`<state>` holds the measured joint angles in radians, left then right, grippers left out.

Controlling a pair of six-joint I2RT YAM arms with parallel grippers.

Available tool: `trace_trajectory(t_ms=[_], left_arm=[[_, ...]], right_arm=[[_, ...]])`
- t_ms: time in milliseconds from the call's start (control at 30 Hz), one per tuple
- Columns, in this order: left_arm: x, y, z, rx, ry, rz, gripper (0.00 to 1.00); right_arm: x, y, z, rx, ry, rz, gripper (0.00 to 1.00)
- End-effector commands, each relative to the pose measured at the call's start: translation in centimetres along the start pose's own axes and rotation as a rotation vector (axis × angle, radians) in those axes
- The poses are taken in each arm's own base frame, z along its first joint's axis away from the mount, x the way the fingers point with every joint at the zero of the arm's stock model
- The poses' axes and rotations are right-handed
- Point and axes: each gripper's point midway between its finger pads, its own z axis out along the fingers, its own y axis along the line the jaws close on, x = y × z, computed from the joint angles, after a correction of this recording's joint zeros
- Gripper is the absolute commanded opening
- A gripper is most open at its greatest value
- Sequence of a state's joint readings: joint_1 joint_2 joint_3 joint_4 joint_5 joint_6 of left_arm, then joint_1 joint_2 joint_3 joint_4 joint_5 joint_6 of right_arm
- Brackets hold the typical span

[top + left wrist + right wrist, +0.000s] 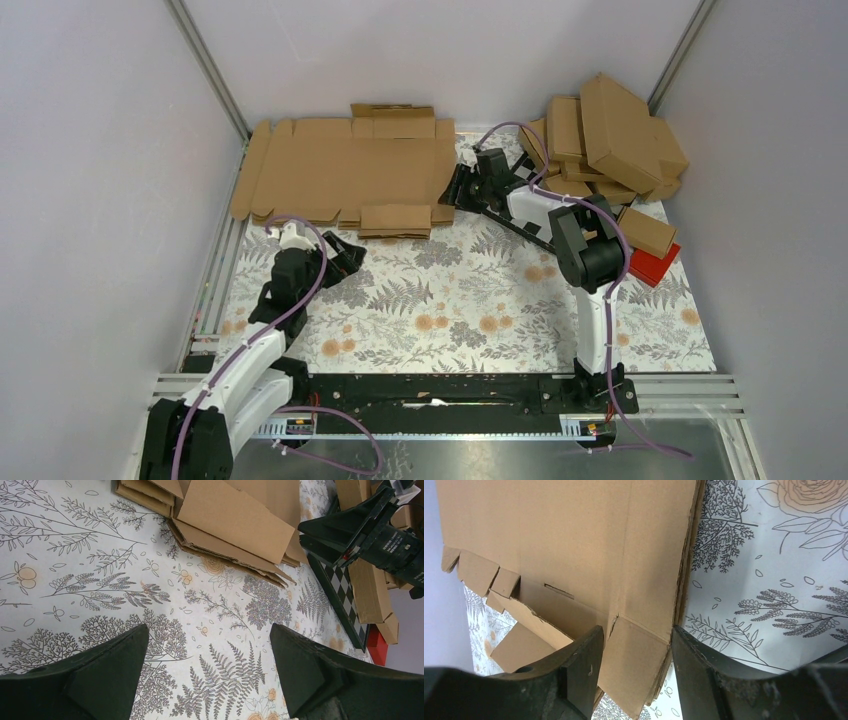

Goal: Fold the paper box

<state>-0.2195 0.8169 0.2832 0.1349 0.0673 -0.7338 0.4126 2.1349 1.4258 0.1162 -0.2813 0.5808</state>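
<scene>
**Q:** Paper box (345, 170): position and handling?

**A:** Flat on the worktop (75, 580), end flap between the jaws of the half-spread right claw (634, 642); ahead of the wide-spread, empty left claw (207, 635). Likely light, stiff, bending at scores; take flap edges.

Bright, even overhead light, soft faint shadows, views sharp, no glare
</scene>
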Motion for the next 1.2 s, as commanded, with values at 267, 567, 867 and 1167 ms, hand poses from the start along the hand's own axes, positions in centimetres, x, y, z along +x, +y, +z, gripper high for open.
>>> trace_trajectory(t_ms=[267, 567, 867, 1167], left_arm=[[-1.4, -1.2, 0.4, 0.047, -0.051, 0.012, 0.99], [-1.4, -1.1, 0.4, 0.047, -0.051, 0.018, 0.99], [-1.5, -1.3, 0.4, 0.055, -0.051, 0.022, 0.99], [-1.4, -1.4, 0.4, 0.057, -0.050, 0.025, 0.99]], right_arm=[[-3.2, 4.7, -2.6, -0.176, -0.125, -0.044, 0.59], [-4.4, 6.5, -2.7, -0.239, -0.141, -0.048, 0.55], [-5.0, 6.0, -2.6, -0.196, -0.155, -0.055, 0.54], [-5.1, 6.8, -2.6, -0.229, -0.144, -0.062, 0.71]])
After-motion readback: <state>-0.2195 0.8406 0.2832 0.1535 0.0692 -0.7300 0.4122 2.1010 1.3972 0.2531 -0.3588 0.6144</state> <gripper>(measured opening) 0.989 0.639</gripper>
